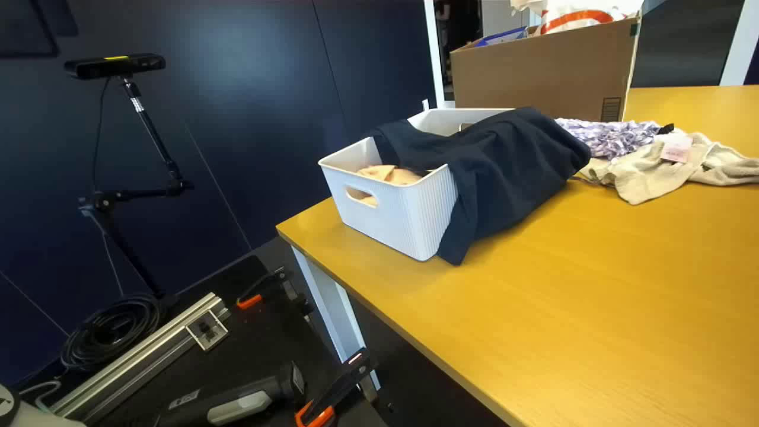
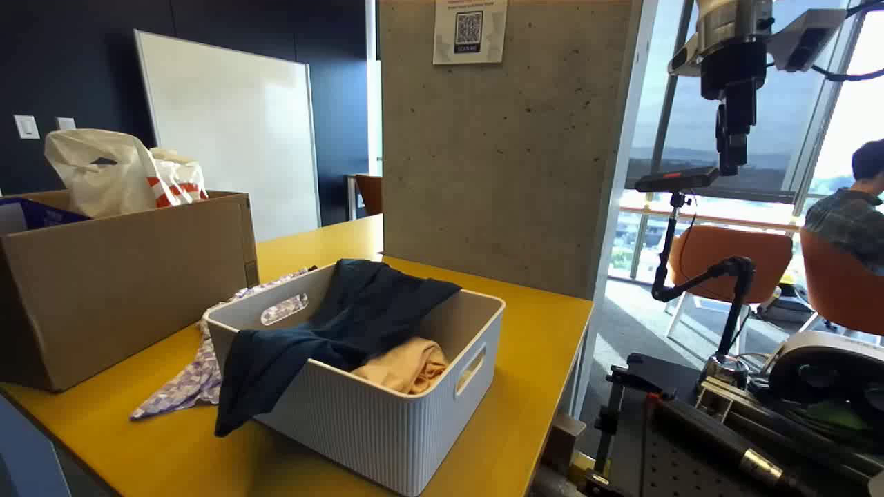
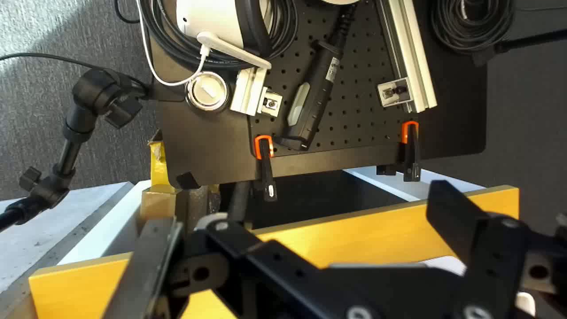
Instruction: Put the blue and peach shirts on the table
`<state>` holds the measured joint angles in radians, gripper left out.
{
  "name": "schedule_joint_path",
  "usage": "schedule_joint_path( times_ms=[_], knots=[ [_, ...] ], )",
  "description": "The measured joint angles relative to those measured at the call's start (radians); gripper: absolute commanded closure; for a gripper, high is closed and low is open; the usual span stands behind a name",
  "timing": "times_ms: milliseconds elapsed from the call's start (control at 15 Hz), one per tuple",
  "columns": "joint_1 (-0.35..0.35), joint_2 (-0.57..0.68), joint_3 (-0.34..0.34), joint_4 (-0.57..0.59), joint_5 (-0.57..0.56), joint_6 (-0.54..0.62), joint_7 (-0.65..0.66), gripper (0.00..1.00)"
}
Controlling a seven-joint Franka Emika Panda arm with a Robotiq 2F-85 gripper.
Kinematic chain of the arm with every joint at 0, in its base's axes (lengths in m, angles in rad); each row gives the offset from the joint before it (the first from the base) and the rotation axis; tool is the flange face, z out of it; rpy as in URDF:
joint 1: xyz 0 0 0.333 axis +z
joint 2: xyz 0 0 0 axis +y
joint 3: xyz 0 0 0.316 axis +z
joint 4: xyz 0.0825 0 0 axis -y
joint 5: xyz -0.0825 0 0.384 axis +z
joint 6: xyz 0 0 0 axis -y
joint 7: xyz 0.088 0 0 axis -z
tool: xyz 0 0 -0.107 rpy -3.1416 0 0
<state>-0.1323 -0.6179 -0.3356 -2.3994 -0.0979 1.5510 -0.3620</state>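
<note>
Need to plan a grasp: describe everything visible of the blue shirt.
The blue shirt is plain dark navy, soft-looking cloth, rumpled. It drapes across the basket, from long rim to long rim, sagging inside, where it seems to touch the peach shirt. One end hangs outside; I cannot tell whether it meets the table.

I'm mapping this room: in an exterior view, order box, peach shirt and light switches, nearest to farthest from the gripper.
1. Peach shirt, in the basket.
2. Box, picture-left of the basket.
3. Light switches, on the dark wall behind.
</note>
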Motion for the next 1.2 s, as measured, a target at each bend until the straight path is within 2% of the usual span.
schedule_joint_path(
  times_ms=[533, 733, 867, 1200],
  knots=[
    [0.000, 0.000, 0.000, -0.001, 0.000, 0.000, 0.000, 0.00],
    [-0.001, 0.034, -0.002, 0.027, -0.001, 0.051, 0.003, 0.00],
    [0.000, 0.120, -0.013, 0.094, -0.001, 0.136, -0.012, 0.00],
    [0.001, 0.433, -0.032, 0.282, 0.029, 0.339, -0.090, 0.00]
  ],
)
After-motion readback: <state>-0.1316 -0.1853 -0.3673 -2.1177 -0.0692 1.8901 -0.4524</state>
